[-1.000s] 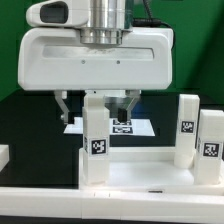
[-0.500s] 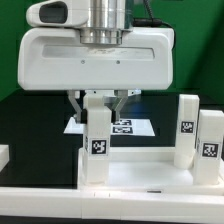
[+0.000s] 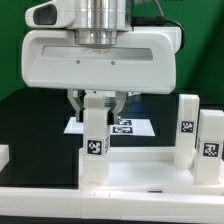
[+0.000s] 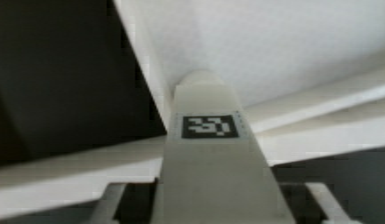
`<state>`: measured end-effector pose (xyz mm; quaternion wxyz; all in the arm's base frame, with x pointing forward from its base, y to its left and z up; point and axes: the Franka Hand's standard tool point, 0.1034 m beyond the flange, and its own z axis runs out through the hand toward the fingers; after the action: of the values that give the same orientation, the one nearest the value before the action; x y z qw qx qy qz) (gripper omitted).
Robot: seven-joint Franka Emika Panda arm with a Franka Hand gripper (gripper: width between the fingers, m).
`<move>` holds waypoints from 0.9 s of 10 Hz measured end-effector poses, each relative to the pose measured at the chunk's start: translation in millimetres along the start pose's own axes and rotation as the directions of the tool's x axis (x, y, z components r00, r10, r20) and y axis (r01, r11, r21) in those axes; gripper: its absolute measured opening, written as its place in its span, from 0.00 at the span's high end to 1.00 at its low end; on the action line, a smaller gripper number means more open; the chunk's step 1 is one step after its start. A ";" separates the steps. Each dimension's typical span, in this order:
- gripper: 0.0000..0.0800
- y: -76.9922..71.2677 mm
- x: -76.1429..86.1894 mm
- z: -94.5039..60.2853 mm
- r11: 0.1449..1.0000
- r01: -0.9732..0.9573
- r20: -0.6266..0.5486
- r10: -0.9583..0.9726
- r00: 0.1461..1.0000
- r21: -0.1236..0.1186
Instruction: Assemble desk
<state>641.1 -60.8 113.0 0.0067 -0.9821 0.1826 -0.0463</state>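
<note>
The gripper's [image 3: 96, 104] broad white housing fills the upper exterior view and hides much of the green backdrop behind it; the leg [image 3: 95, 140] it clamps has its top tucked between the fingers, so the contact itself is barely seen; the marker board [image 3: 135, 128] shows for the most part (its tags partly masked by that leg); the desk panel [image 3: 130, 172] is cut off by the right edge; 1 leg [image 3: 211, 143] is clipped by the exterior view's right edge; the wrist view is blurred, its tag [image 4: 210, 127] still readable.
</note>
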 end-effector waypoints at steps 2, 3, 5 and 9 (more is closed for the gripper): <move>0.64 -1.7 -0.7 0.6 0.975 -0.221 0.000 0.221 0.975 -0.001; 0.64 -1.8 -0.7 0.5 0.952 -0.307 0.001 0.307 0.952 -0.001; 0.64 -1.9 -0.8 1.0 0.878 -0.478 0.004 0.478 0.878 0.003; 0.64 -3.0 -0.7 1.2 0.688 -0.726 0.006 0.726 0.688 0.005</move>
<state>641.7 -57.7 111.9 0.0282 -0.8302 0.5555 -0.0388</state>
